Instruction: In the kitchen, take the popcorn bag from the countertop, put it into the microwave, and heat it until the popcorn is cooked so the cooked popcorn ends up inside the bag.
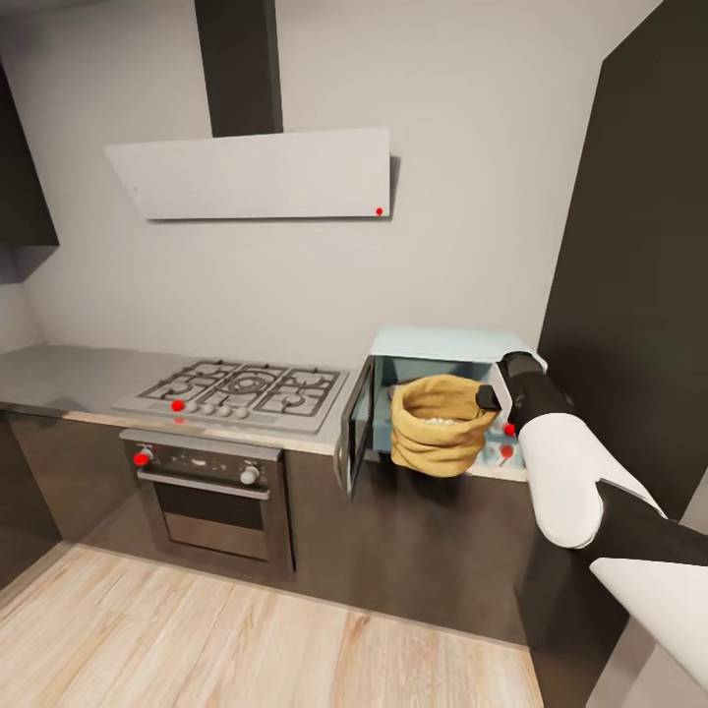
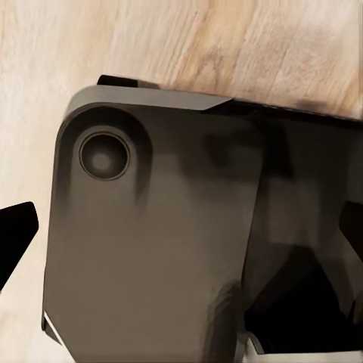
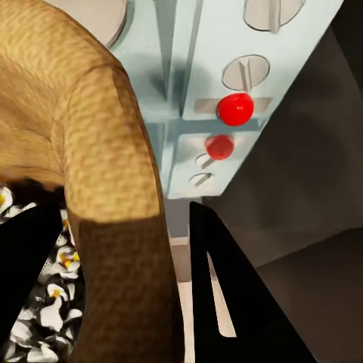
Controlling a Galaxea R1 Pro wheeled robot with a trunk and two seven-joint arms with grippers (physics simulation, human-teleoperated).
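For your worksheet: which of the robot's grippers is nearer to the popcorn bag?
Right. The right gripper has its jaws over the popcorn bag rim at the open microwave. The left gripper looks down at the robot's own base and the wooden floor.

The right arm (image 1: 565,472), at the right edge of the head view, has a smooth glossy white shell, rounded like a capsule, set between black segments, with another white section at the lower right corner. Its gripper (image 1: 489,397) is black, with flat tapering fingers (image 3: 227,302). In the left wrist view a dark grey rounded body panel (image 2: 151,234) carries a round recessed socket at upper left.
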